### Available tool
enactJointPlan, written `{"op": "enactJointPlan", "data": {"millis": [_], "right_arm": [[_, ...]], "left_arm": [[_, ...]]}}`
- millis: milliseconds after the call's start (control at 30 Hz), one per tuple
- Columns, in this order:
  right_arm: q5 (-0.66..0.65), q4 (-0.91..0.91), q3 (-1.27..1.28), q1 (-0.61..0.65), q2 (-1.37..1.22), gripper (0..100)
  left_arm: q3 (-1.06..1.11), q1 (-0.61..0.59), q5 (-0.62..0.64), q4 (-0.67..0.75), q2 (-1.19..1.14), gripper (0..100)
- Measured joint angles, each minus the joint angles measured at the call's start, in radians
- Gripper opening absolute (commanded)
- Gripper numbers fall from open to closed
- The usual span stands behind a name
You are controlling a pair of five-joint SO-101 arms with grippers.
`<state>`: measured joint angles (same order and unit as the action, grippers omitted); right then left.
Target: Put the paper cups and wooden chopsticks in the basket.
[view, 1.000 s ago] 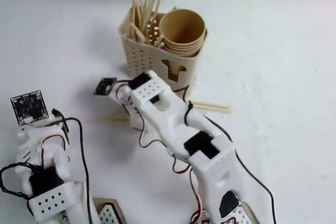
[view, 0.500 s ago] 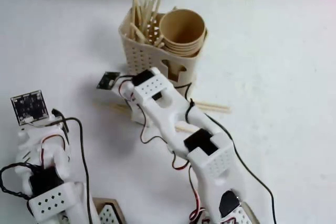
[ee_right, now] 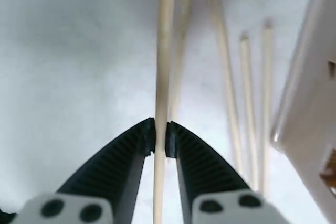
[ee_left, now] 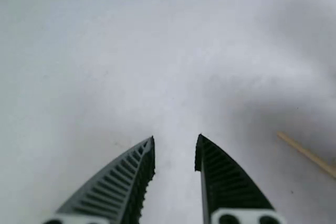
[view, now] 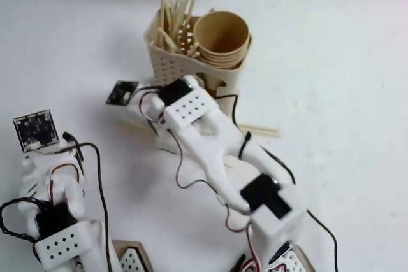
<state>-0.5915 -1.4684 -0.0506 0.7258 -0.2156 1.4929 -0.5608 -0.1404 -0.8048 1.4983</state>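
Just in front of the basket (view: 171,71), right gripper (ee_right: 160,132) is pinching one wooden chopstick (ee_right: 165,35) partway along its length, jaws nearly closed on it. Loose chopsticks (ee_right: 247,103) are lying on the table (view: 331,62) alongside. Paper cups (view: 221,33) are sitting nested in the basket. Left gripper (ee_left: 175,153) is hanging partly open, holding nothing. Judgement: stick is looking light, stiff, thin and smooth, likely swivelling in a pinch; a near-middle hold is suiting it best.

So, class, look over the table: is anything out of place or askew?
Yes. Several wooden chopsticks lie loose on the table beside the basket, not in it. The right hand is shut on one chopstick from that loose group.
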Motion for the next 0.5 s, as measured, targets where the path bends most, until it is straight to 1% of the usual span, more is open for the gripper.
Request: {"op": "enactJointPlan", "data": {"millis": [100,200,300,500], "right_arm": [[0.017,-0.008,0.002,-0.005,0.100,1.8],[0.069,0.000,0.002,0.002,0.222,1.8],[0.158,0.087,0.002,-0.002,0.362,1.8],[0.331,0.358,0.002,-0.031,0.559,1.8]], "left_arm": [[0.000,0.000,0.000,0.000,0.000,14],[0.000,0.000,0.000,0.000,0.000,14],[0.000,0.000,0.000,0.000,0.000,14],[0.000,0.000,0.000,0.000,0.000,14]]}}
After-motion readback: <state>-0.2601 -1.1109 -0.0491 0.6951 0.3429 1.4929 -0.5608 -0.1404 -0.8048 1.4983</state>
